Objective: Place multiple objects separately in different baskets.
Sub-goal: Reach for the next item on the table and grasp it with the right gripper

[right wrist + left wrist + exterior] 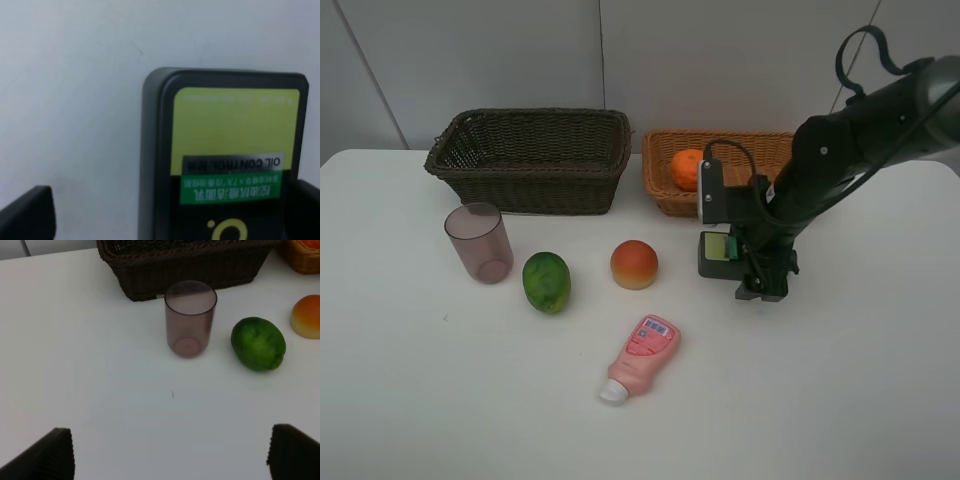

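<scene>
Low over the table, my right gripper (745, 268) stands open around the dark green-labelled bottle (716, 252). In the right wrist view the bottle (225, 160) lies between the wide-apart fingers (27, 212), with a clear gap on one side. The orange (687, 168) lies in the light tan basket (760, 145). The dark brown basket (530, 160) stands beside it. On the table are the mauve cup (478, 242), the green fruit (546, 282), the peach-like fruit (634, 264) and the pink bottle (640, 357) on its side. My left gripper (170, 460) is open over bare table near the cup (190, 318).
The right arm (860, 130) reaches in from the right, over the tan basket's right end. A grey wall runs behind both baskets. White table surface (840, 390) stretches across the front and right.
</scene>
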### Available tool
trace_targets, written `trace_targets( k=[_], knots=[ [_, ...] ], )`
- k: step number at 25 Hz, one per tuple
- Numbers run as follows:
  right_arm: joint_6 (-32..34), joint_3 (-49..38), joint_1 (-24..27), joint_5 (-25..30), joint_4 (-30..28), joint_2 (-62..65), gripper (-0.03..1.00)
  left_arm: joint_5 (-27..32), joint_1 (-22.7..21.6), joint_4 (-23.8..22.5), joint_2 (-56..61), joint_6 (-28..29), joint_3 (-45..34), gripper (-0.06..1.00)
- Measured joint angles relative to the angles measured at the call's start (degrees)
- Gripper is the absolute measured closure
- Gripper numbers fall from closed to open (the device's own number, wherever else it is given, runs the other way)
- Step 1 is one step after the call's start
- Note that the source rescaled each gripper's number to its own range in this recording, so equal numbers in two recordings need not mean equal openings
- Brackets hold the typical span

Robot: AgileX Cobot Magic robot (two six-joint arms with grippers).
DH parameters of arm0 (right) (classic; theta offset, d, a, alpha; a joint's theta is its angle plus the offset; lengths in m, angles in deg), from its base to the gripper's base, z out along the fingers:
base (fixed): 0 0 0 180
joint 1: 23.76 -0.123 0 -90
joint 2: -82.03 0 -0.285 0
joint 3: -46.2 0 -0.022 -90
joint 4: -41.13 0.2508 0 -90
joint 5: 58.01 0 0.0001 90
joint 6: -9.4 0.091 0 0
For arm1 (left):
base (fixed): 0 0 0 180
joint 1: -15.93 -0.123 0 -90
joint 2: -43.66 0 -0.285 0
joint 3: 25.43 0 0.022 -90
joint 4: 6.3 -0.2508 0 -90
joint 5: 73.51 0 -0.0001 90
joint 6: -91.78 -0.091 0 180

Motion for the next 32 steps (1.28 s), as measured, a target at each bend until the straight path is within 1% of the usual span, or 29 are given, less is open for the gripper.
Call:
trace_targets(
  k=[10,14,32],
  knots=[
    [-0.05,0.00,1.33,-2.04,-0.54,0.00,-0.01,0.00,0.00,0.00,0.00,0.00,0.00,-0.06],
    [-0.05,0.00,1.33,-3.78,-0.54,-0.33,-0.01,0.00,0.00,0.00,0.00,0.00,0.00,-0.06],
    [-0.05,0.00,1.33,-6.52,-0.54,-3.21,-0.01,0.00,0.00,0.00,0.00,0.00,0.00,-0.06]
  ],
)
